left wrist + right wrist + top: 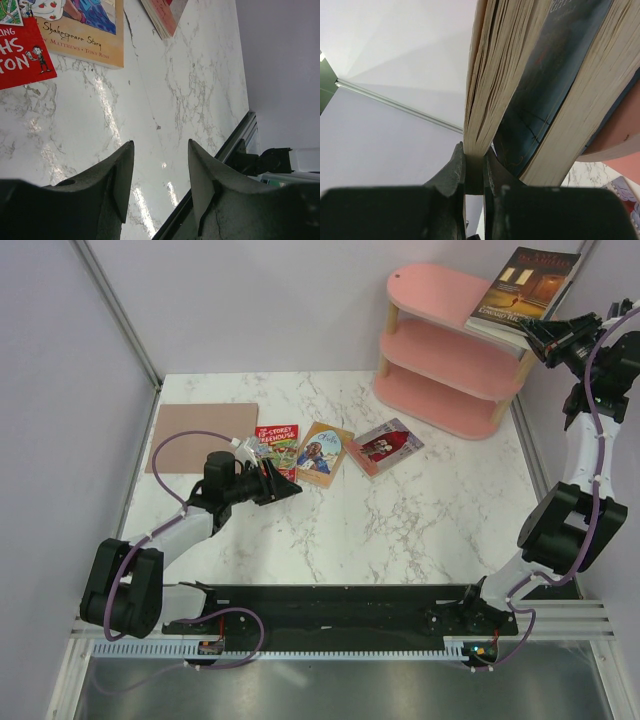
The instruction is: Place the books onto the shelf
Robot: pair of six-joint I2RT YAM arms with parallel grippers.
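The pink shelf stands at the back right. At the right end of its top board, my right gripper is shut on the near edge of the dark brown-orange book. In the right wrist view its page edge is pinched at the gripper, with a dark blue book beside it over the pink board. On the table lie a red Treehouse book, a tan book and a pink-grey book. My left gripper hangs open and empty just in front of the red book.
A flat brown mat lies at the back left of the marble table. Side walls and metal frame posts close in both sides. The black base rail runs along the near edge.
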